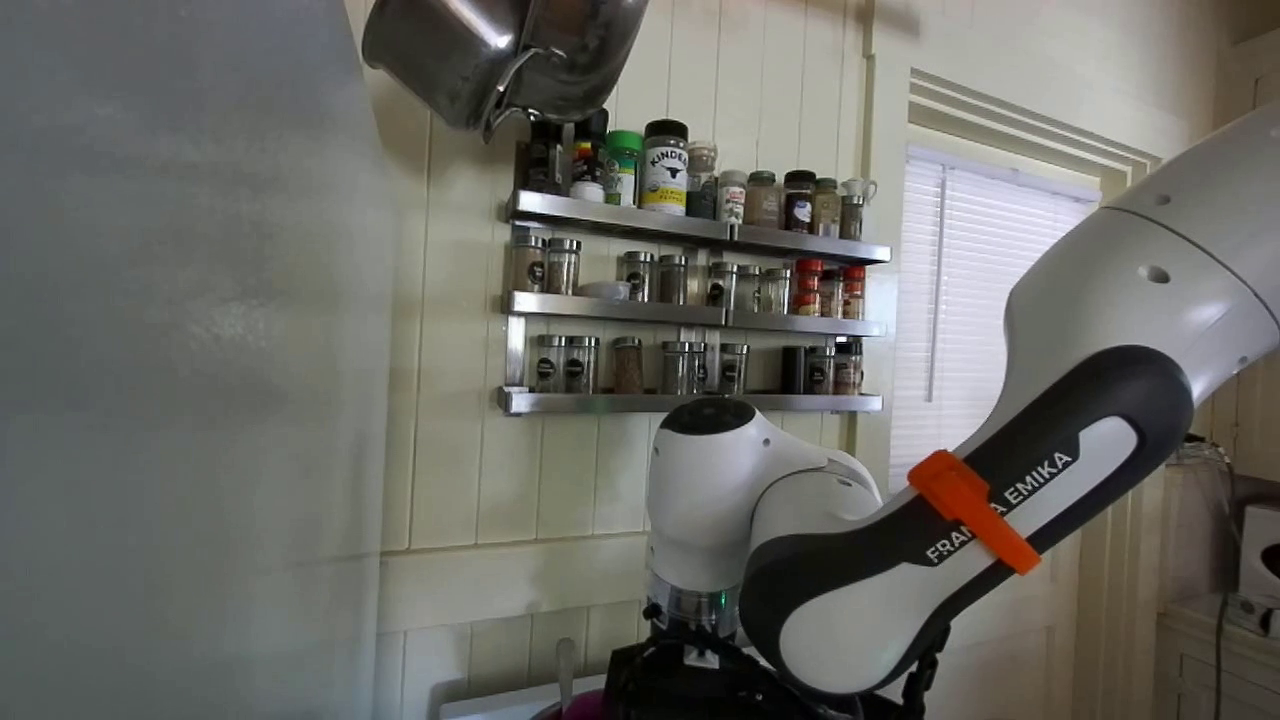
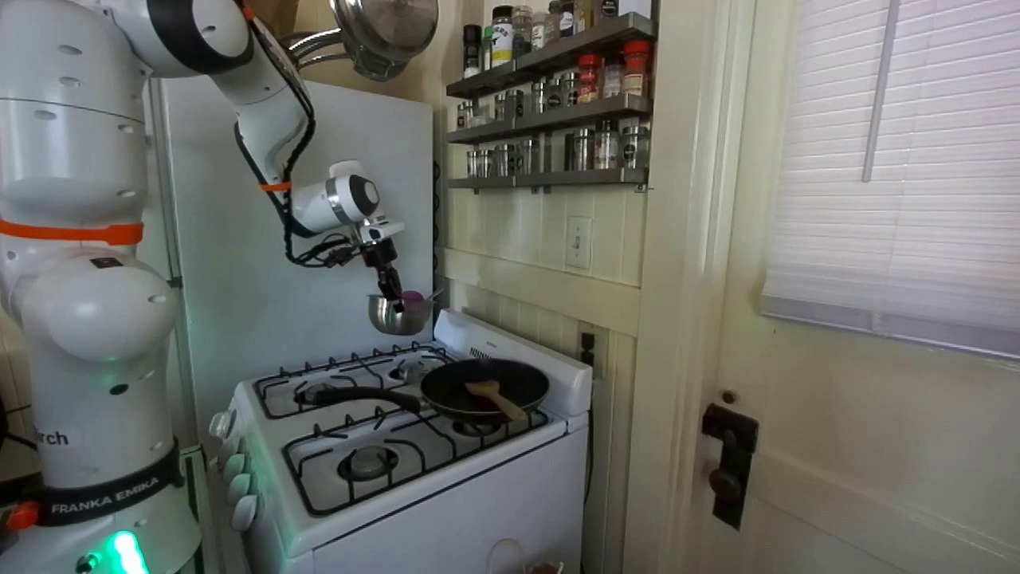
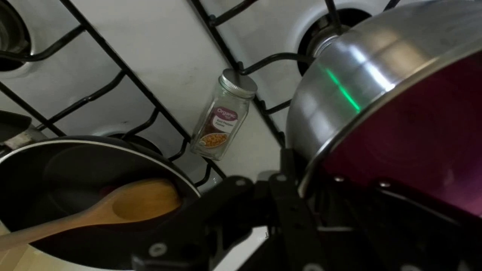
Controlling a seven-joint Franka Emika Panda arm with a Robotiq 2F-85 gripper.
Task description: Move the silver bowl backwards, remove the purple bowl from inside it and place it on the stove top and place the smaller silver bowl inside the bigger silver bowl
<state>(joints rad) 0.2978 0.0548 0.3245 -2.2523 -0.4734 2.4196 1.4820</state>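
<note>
A silver bowl hangs in the air above the back left part of the stove in an exterior view (image 2: pixel 398 320). It fills the right of the wrist view (image 3: pixel 335 90), slightly tilted. A purple bowl (image 3: pixel 406 135) sits inside it; its rim also shows in both exterior views (image 2: pixel 412 296) (image 1: pixel 585 706). My gripper (image 2: pixel 396 301) is shut on the silver bowl's rim, with one finger outside and the other on the inner side, as the wrist view (image 3: pixel 310 177) shows. A second silver bowl cannot be made out. A thin handle (image 2: pixel 435 294) sticks up at the bowl.
A black frying pan (image 2: pixel 522 381) with a wooden spoon (image 2: pixel 496 399) stands on the white stove (image 2: pixel 430 470). A glass spice jar (image 3: pixel 222 120) lies between the grates. The fridge (image 2: pixel 231 319), hanging pots (image 2: pixel 390 32) and spice shelves (image 1: pixel 690 310) surround the arm.
</note>
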